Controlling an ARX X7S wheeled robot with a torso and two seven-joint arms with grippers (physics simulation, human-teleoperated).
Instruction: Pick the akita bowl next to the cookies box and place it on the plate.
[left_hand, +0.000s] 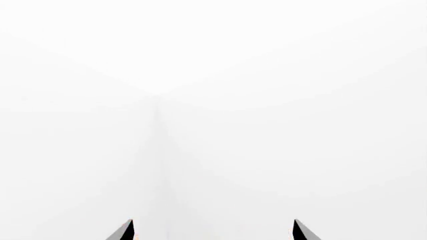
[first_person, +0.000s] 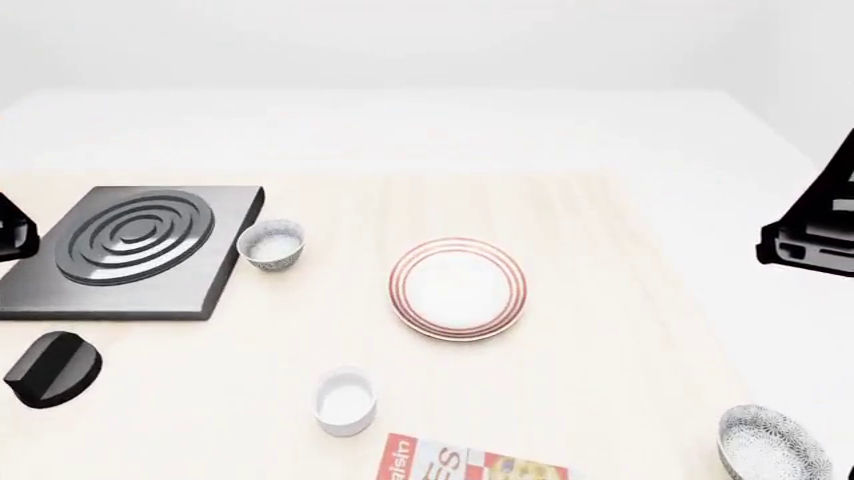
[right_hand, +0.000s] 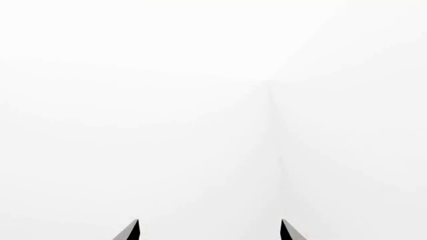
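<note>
At the table's near edge — akita bowl (first_person: 773, 445), cookies box (first_person: 474, 464).

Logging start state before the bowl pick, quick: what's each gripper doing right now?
Left gripper: open, holding nothing.
Right gripper: open, holding nothing.

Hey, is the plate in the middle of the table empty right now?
Empty: the plate shows only its bare white centre inside the red rings.
</note>
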